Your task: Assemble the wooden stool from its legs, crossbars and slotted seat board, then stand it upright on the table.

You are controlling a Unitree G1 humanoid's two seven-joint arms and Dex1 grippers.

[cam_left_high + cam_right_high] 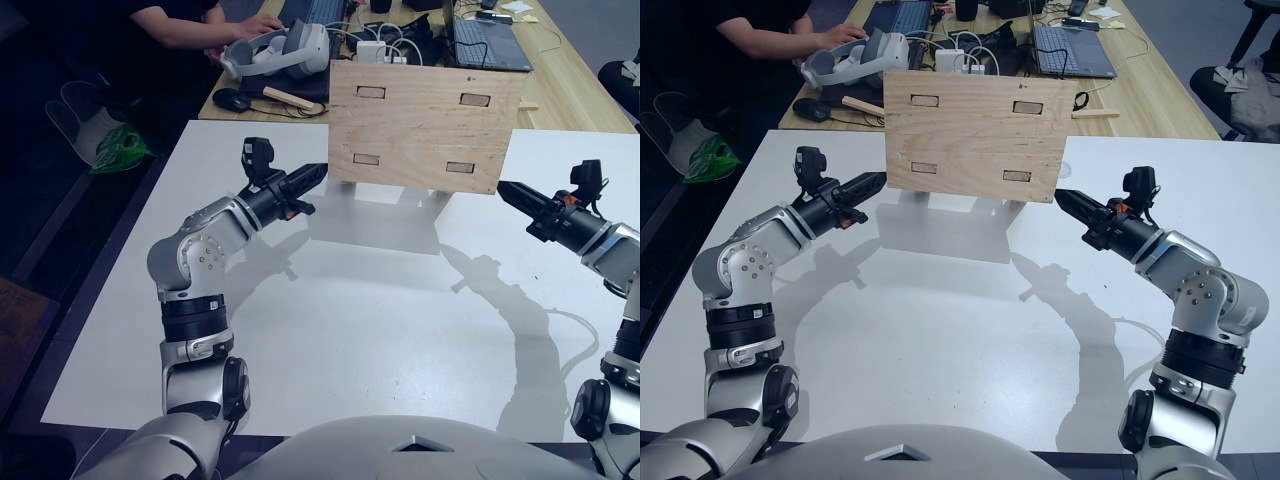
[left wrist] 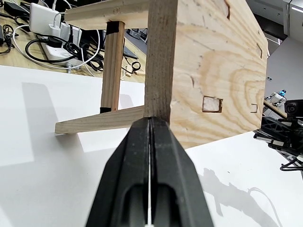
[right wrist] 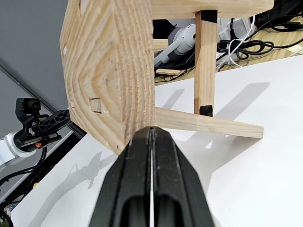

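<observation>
assembled stool (image 1: pixel 425 125) is held part-tipped at the far side of the table (image 1: pixel 350 330), seat board (image 1: pixel 975 135) facing the robot; left gripper (image 1: pixel 316 171) and right gripper (image 1: pixel 505 188), jaws closed and empty, flank its lower corners, so push both evenly to tip it upright.

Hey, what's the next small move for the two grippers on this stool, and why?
Probably raise the left gripper and right gripper together slightly, to keep tipping the stool onto its feet. Both are shut, at the board's lower corners. The stool looks assembled but is held part-tipped: board facing the robot, only the leg ends on the table.
</observation>
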